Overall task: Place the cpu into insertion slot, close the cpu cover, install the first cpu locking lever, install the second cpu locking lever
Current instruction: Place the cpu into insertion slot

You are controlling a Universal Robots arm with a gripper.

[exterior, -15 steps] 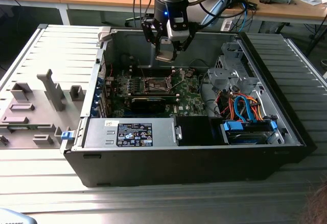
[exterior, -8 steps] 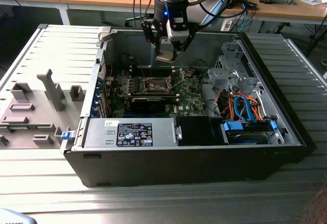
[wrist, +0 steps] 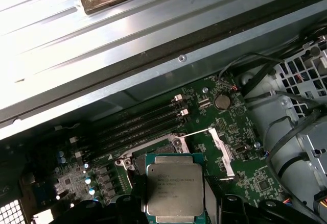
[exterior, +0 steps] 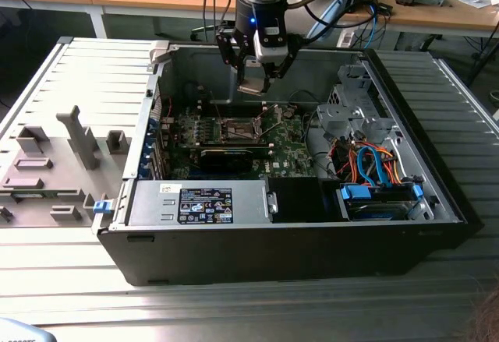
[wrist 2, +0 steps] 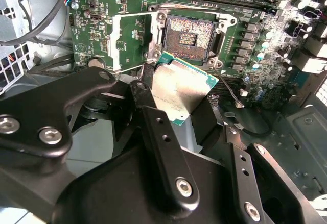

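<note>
My gripper (exterior: pixel 255 85) hangs inside the open computer case, above the green motherboard (exterior: pixel 288 143). It is shut on the cpu (exterior: pixel 253 86), a small square chip with a silvery top. In the second wrist view the cpu (wrist 2: pixel 179 89) sits clamped between two black fingers (wrist 2: pixel 145 89), tilted and a short way clear of the insertion slot (wrist 2: pixel 190 34). The slot's dark contact field lies bare. The cpu cover (wrist 2: pixel 116 43) stands swung open beside it. In the first wrist view the cpu (wrist: pixel 174 185) hides part of the insertion slot (wrist: pixel 176 142); the cpu cover (wrist: pixel 220 150) stands beside it.
A grey power supply (exterior: pixel 207 206) fills the case's near side, and a drive bay with blue and orange cables (exterior: pixel 374 171) sits at the exterior view's right. A grey board with part holders lies at the left. Black memory slots (wrist: pixel 143 119) run beside the socket.
</note>
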